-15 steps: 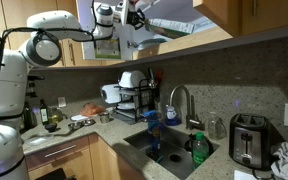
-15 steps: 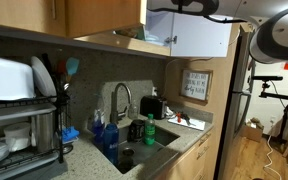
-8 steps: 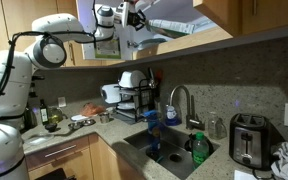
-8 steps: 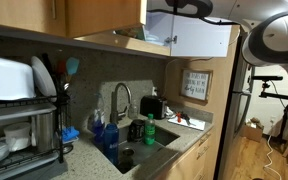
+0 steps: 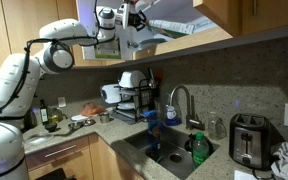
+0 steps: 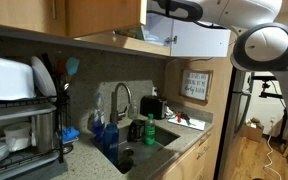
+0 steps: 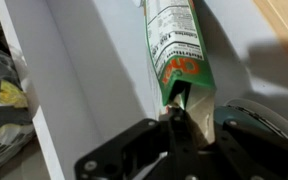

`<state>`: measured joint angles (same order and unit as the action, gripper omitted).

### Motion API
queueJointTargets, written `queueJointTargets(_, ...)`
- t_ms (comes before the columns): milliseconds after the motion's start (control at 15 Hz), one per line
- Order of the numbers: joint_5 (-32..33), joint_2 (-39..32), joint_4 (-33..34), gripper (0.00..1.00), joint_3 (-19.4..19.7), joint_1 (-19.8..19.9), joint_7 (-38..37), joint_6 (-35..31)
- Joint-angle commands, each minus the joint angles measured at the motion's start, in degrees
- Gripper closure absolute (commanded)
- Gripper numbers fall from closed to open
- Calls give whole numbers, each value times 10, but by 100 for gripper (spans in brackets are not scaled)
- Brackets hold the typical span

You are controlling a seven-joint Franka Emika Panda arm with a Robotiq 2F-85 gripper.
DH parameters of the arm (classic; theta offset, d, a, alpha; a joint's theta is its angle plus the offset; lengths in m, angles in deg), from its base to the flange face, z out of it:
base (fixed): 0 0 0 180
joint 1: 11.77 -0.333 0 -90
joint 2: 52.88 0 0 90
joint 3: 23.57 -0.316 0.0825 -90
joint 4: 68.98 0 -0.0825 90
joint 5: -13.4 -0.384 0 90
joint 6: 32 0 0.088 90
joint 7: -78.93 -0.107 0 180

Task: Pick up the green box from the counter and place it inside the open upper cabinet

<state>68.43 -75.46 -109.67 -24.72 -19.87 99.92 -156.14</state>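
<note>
The green box (image 7: 179,45) shows in the wrist view with green edges and a white face with orange-red print. It lies against the pale interior wall of the upper cabinet (image 7: 89,70). My gripper (image 7: 184,112) is shut on the box's near end. In an exterior view my gripper (image 5: 134,14) is up inside the open upper cabinet (image 5: 189,25), far above the counter (image 5: 94,128). The cabinet's open white door (image 6: 199,38) shows in an exterior view, where the gripper is hidden.
On the counter stand a dish rack (image 5: 134,100), a faucet (image 5: 180,100) over the sink (image 5: 164,150) and a toaster; a small green bottle (image 5: 197,148) stands in the sink. My arm's elbow (image 5: 56,55) hangs over the counter's end.
My arm's elbow has swung toward the cabinet and come further into view. The gripper has stayed in the cabinet with the box.
</note>
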Motion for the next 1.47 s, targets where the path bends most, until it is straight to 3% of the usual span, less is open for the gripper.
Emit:
queueJointTargets(0, -8, -39, 64, 95, 21, -16, 14, 21)
queueJointTargets(600, -10, -88, 127, 91, 52, -39, 26, 40)
queueJointTargets(667, -12, -92, 133, 67, 55, -40, 28, 41)
queueJointTargets(800, -16, -99, 143, 64, 57, -42, 34, 44)
queueJointTargets(1333, -45, -116, 170, 5, 69, -43, 40, 54)
queueJointTargets(1400, -47, -117, 173, 1, 70, -43, 41, 55)
